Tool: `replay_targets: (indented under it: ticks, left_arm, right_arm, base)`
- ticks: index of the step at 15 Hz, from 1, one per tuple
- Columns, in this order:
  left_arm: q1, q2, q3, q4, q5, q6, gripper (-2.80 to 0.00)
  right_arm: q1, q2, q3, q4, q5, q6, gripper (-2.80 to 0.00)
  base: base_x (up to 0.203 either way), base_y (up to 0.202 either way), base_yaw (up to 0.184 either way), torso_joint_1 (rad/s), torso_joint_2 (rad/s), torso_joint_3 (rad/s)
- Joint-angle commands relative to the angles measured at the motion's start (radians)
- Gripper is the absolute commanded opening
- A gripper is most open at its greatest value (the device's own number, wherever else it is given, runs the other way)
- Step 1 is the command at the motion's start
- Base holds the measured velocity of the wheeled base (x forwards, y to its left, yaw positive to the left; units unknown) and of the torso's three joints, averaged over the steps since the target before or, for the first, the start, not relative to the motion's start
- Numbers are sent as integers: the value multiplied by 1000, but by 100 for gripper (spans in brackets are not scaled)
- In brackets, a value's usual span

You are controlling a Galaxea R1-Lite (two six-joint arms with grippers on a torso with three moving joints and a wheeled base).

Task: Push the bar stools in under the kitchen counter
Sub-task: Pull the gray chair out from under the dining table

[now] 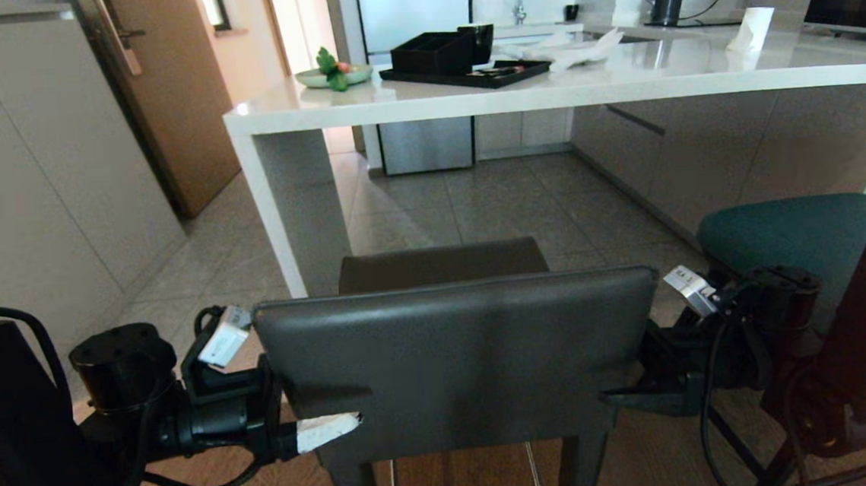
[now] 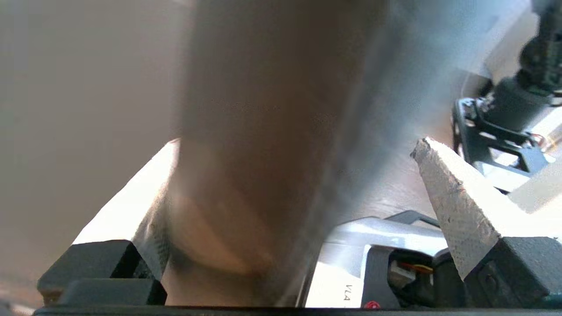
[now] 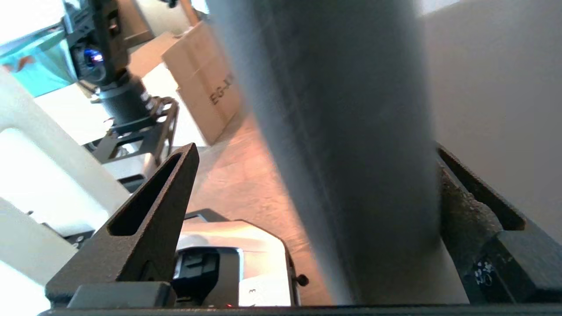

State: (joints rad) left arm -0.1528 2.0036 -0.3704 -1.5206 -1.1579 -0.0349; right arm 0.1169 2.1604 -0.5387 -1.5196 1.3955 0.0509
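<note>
Nearest the head camera are the two arms, low in the view. The left gripper (image 1: 315, 404) sits at 8 o'clock and the right gripper (image 1: 626, 382) at 4 o'clock, one at each side edge of the grey stool's backrest (image 1: 456, 356).

**Grey stool.** Grey leather with a low rectangular backrest, a flat seat (image 1: 442, 264) beyond it, dark square legs and thin chrome bars between them. It stands at the centre, directly before the kitchen counter (image 1: 567, 89), with the seat at the foot of the white panel leg (image 1: 289, 200) and not under the slab.

**Teal stool** (image 1: 805, 228). Rounded upholstered form at 3 o'clock, just right of the grey stool, below the counter edge.

**Counter.** Thick glossy white slab across 12 o'clock. It carries a black tray (image 1: 467, 75), a green dish (image 1: 334, 75) and a white cup (image 1: 753, 28).

**Left gripper.** Spread fully wide and straddling the backrest edge (image 2: 263, 145). One white-taped finger (image 2: 452, 206) stands clear on the near side of the backrest. Contact of the other finger cannot be determined.

**Right gripper.** Spread wide around the opposite backrest edge (image 3: 351, 153). One dark finger (image 3: 149, 228) stands clear on the near side of it. The other finger (image 3: 474, 210) lies against the far face.
</note>
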Motion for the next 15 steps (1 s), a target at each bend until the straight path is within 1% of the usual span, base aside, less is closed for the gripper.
replay_targets:
  ticks: [1, 2, 4, 5, 7, 9, 12, 15]
  left_arm:
    - [2, 0, -2, -9, -2, 0, 0]
    - [5, 0, -5, -9, -1, 0, 0]
    - [8, 1, -10, -9, 35, 1, 0]
    - [12, 1, -10, -9, 39, 1, 0]
    - [37, 0, -10, -9, 48, -3, 0]
    - [79, -3, -6, -9, 62, -6, 0]
    - [127, -9, 33, -9, 59, -1, 0]
    - [124, -48, 65, -9, 61, 0, 0]
  right_arm:
    - [-3, -2, -1, -10, 3, 0, 0]
    - [-5, -3, -1, -10, 3, 0, 0]
    - [-6, -7, -1, -10, 2, 0, 0]
    - [-8, -8, -1, -10, 3, 0, 0]
    - [-24, -18, -1, -10, 3, 1, 0]
    - [-55, -28, 4, -10, 7, -1, 0]
    - [-100, -52, 28, -10, 20, -1, 0]
    - [-120, -80, 79, -10, 28, -21, 0]
  base:
    - [0, 0, 0, 0, 0, 0]
    - [0, 0, 0, 0, 0, 0]
    - [0, 0, 0, 0, 0, 0]
    - [0, 0, 0, 0, 0, 0]
    - [0, 0, 0, 0, 0, 0]
    - [0, 0, 0, 0, 0, 0]
    - [0, 0, 0, 0, 0, 0]
    - [0, 0, 0, 0, 0, 0]
